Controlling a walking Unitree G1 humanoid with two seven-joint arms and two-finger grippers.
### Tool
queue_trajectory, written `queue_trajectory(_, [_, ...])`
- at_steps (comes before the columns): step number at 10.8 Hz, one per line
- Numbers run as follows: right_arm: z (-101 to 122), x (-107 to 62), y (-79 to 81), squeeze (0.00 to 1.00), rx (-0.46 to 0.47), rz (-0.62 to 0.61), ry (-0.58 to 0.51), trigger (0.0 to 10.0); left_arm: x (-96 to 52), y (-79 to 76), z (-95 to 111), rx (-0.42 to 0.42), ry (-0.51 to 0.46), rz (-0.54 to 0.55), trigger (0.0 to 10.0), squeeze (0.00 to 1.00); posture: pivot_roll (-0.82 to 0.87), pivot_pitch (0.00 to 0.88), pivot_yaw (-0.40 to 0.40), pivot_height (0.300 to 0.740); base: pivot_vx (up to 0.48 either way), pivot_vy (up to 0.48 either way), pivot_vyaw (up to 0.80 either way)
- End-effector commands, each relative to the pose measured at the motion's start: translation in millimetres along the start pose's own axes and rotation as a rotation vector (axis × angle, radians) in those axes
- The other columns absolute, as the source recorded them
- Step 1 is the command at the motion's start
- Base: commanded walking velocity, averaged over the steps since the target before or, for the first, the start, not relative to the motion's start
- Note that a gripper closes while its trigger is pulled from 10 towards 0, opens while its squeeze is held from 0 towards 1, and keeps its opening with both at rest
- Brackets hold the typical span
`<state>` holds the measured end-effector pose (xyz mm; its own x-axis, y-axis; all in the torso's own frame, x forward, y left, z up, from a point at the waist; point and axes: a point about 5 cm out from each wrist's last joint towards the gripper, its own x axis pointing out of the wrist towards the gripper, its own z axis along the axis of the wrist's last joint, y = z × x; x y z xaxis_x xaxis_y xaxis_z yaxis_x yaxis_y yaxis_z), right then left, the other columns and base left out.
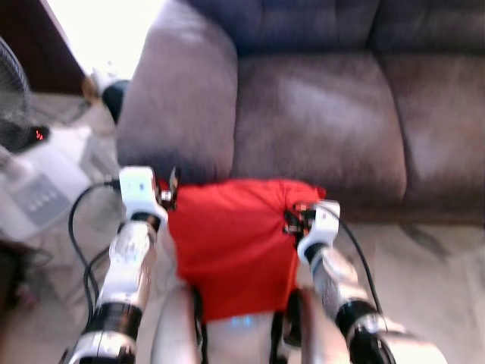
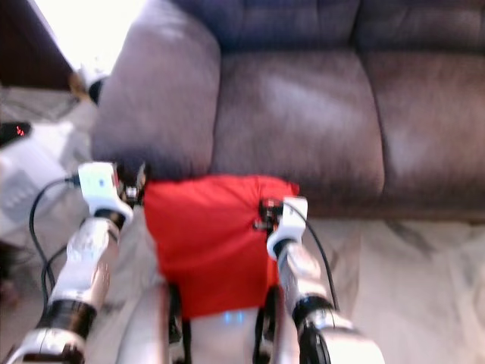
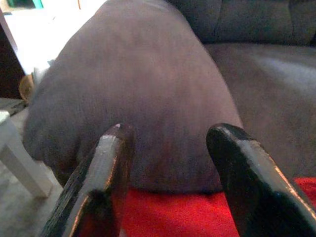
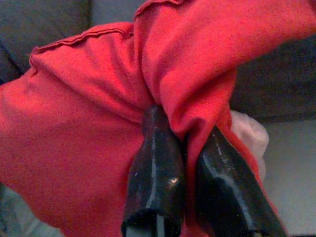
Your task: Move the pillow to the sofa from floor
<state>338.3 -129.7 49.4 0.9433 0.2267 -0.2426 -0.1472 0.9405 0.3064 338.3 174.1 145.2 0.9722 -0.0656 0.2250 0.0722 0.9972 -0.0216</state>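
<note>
From the head views, a red pillow hung in front of the robot's chest, held up between the two arms just before the front edge of a grey-brown sofa. The pillow's top edge sat level with the base of the sofa's armrest, clear of the marble floor and not on the seat cushions. The left gripper was at the pillow's upper left corner and the right gripper at its upper right corner. A white appliance and part of a fan stood on the floor to the left of the sofa.

In the left wrist view, the left gripper's fingers stood wide apart, pointing at the armrest, with red fabric lying below and between them. I could not tell whether they touched the cloth.

In the right wrist view, the right gripper's fingers were drawn narrow, pinching a bunched fold of the pillow's red cover between them, with the sofa front and pale floor behind.
</note>
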Motion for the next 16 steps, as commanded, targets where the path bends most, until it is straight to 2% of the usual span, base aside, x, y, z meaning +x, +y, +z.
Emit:
queue_trajectory(1, [25, 4.2, -0.9, 0.0, -0.025, -0.004, -0.116, 10.0, -4.3, 1.0, -8, 0.009, 0.025, -0.002, 10.0, 0.0, 0.2, 0.191, -0.022, 0.703, 0.0, 0.0, 0.0])
queue_trajectory(6, [24, 5.5, 3.8, 0.0, -0.02, 0.015, -0.108, 10.0, -4.3, 1.3, -7, 0.01, 0.019, 0.001, 10.0, 0.0, 0.2, 0.168, -0.026, 0.703, 0.0, 0.0, 0.0])
queue_trajectory(8, [30, 6.8, 7.4, 0.0, -0.009, 0.039, -0.149, 10.0, -4.9, 0.5, -8, 0.005, 0.02, -0.001, 10.0, 0.0, 0.2, 0.156, -0.025, 0.703, 0.0, 0.0, 0.0])
queue_trajectory(10, [39, 8.2, 7.8, 0.0, -0.004, 0.04, -0.181, 10.0, -4.9, 0.7, -8, 0.005, 0.022, -0.002, 10.0, 0.0, 0.2, 0.152, -0.024, 0.732, 0.0, 0.0, 0.0])
queue_trajectory(12, [38, 9.0, 9.7, 0.0, 0.0, 0.055, -0.17, 10.0, -5.4, -2.3, -13, -0.058, 0.048, 0.005, 10.0, 0.0, 0.2, 0.14, -0.02, 0.74, 0.0, 0.0, 0.0])
queue_trajectory(13, [37, 8.9, 10.1, 0.0, -0.002, 0.057, -0.166, 10.0, -5.0, 0.7, -16, -0.115, 0.073, 0.043, 10.0, 0.0, 0.19, 0.139, -0.019, 0.74, 0.0, 0.0, 0.0])
queue_trajectory(16, [42, 9.3, 12.2, 0.0, 0.005, 0.084, -0.19, 10.0, -4.8, 11.5, -18, -0.166, 0.09, 0.085, 10.0, 0.0, 0.2, 0.133, -0.016, 0.74, 0.0, 0.0, 0.0])
